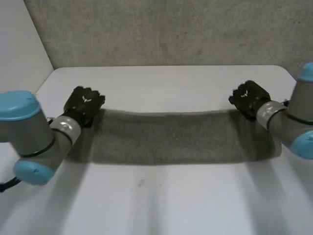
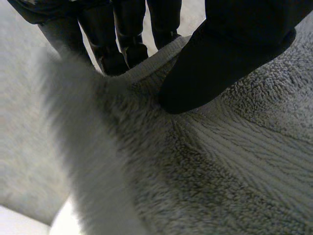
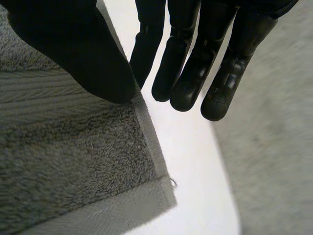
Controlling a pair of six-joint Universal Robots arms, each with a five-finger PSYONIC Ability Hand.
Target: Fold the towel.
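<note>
The towel (image 1: pixel 171 137) shows as a long grey band across the middle of the worktop (image 1: pixel 171 83). The step in hand seems to be laying it down by its two far corners, already held. To do it well, both corners should stay held firmly and come down together, so that the towel lands evenly.

The left robot hand (image 1: pixel 84 102) is at the 10 o'clock corner of the towel. Its fingers (image 2: pixel 110 46) are behind the hem and its thumb (image 2: pixel 215 68) presses on top, so the cloth is pinched between them and bulges up there.

The right robot hand (image 1: pixel 249 98) is at the 2 o'clock corner. Its fingers (image 3: pixel 195 78) are straight, over the bare worktop just past the hem. Its thumb (image 3: pixel 88 58) and index finger pinch the towel's edge, which is held up here. This robot hand already grips the towel.
</note>
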